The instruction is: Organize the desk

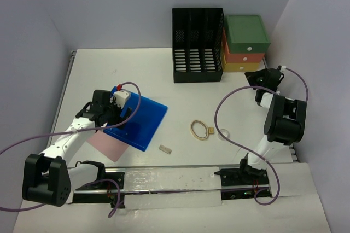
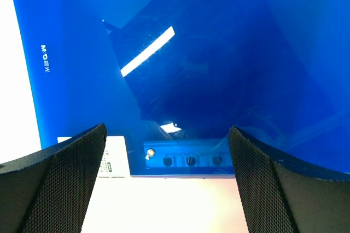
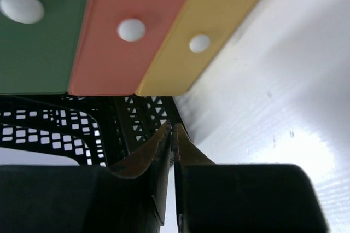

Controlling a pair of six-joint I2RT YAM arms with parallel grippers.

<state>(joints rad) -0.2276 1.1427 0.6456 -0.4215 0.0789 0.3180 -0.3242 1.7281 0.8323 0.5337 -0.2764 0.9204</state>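
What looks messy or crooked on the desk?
The blue folder lies crooked, partly over a pink sheet. A roll of tape, a white ring and a small tan block are scattered loose on the desk. The black rack and the drawers stand tidy at the back.

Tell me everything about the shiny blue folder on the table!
The blue folder is a flat, glossy rectangle that looks like plastic. It has small white lettering near one edge, and the left wrist view shows a white label and a clip fitting at its near edge. It lies flat on the desk, turned at an angle, left of the middle. Its near-left part overlaps a pink sheet. The left gripper is over its left side, jaws wide open; whether it touches cannot be told.
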